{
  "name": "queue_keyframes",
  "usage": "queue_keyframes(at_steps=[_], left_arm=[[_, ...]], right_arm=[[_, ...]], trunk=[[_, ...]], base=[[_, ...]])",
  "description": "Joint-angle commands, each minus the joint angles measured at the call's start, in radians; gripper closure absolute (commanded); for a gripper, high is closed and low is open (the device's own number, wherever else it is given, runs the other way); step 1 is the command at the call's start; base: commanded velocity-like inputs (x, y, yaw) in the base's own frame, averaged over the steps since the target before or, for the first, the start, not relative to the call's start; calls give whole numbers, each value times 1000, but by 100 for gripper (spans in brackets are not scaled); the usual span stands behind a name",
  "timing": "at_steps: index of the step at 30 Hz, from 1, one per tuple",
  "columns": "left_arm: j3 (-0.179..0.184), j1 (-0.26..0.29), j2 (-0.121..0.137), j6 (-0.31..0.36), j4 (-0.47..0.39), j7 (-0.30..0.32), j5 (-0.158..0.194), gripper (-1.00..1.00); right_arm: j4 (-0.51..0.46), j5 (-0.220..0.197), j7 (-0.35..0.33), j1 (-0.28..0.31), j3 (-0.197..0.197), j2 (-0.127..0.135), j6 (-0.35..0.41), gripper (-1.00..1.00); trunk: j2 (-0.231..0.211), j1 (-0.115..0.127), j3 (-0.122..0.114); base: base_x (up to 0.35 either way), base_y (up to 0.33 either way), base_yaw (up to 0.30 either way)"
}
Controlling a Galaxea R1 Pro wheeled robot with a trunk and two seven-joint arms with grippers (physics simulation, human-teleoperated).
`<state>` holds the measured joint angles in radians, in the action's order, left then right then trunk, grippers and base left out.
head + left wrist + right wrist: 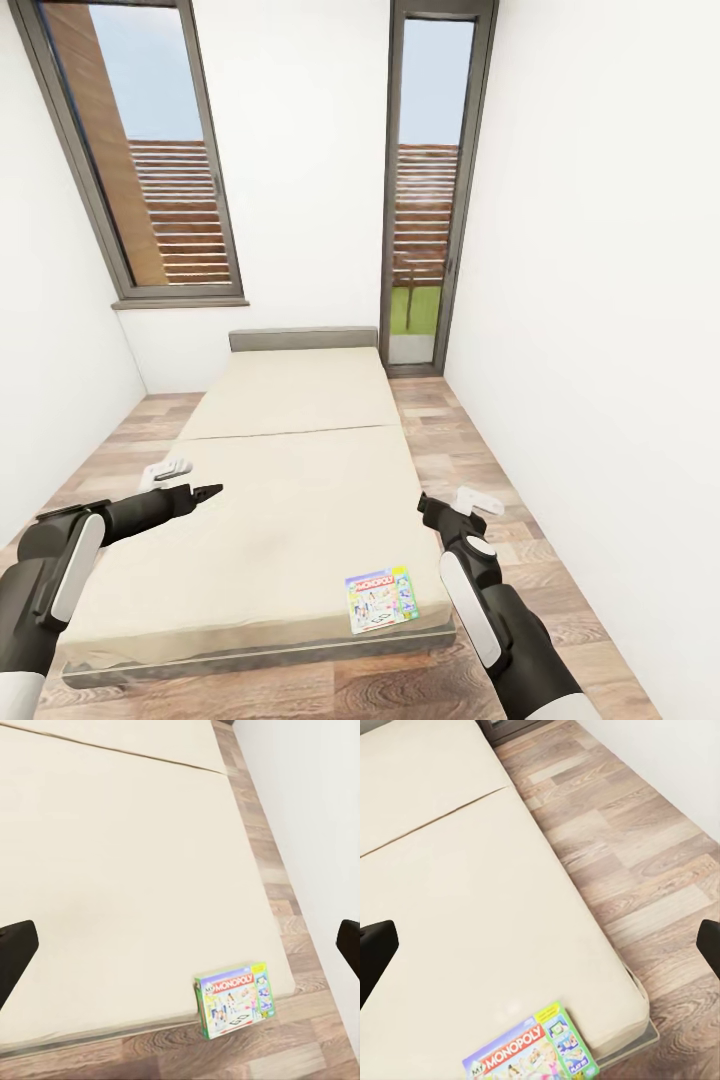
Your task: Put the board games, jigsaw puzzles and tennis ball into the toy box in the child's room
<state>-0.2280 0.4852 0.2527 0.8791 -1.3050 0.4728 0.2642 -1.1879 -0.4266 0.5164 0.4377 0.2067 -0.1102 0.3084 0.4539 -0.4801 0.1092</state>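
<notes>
Low in the frame of the head view, near the bottom right corner of the bed (290, 470), lies the Monopoly box (381, 599), flat on the beige mattress and close to both the foot edge and the right-hand edge, with the wood floor (470, 440) just beyond. We see our left gripper (196, 494) at the left of that frame, hanging over the mattress, and our right gripper (450, 512) at the lower right, over the bed's right edge; both are well apart from the box and neither holds anything. In each wrist view the two dark fingertips sit at opposite edges of the picture, so we read both pairs of jaws as spread wide. The left wrist view has the box (235, 998) low and right of centre, the right wrist view has it (531, 1051) at the bottom edge, partly cut off. We judge that the arms are held up and forward like this to keep them clear while we line up on the box, and since it lies nearer the right arm, that arm seems the natural one to reach down. Its flat lie on a soft mattress may make getting a finger under an edge awkward. No second game box shows on the bed, and the two windows (150, 150) stand in the upper half.
</notes>
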Motion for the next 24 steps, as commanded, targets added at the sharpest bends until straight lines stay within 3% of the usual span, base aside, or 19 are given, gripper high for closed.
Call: queue_keyframes(at_steps=[1, 10, 24], left_arm=[[-2, 1, 0, 7, 0, 4, 0, -100], [-4, 1, 0, 10, 0, 17, 4, -100], [-5, 1, 3, 16, 2, 229, 5, -100]], right_arm=[[-1, -7, 7, 1, 2, 0, 4, -100], [-1, -8, 7, 1, 2, 0, 9, -100], [-1, -13, 8, 1, -3, 1, 13, -100]], trunk=[[2, -1, 2], [2, -1, 2], [2, -1, 2]], base=[[0, 2, 0], [0, 0, 0], [0, 0, 0]])
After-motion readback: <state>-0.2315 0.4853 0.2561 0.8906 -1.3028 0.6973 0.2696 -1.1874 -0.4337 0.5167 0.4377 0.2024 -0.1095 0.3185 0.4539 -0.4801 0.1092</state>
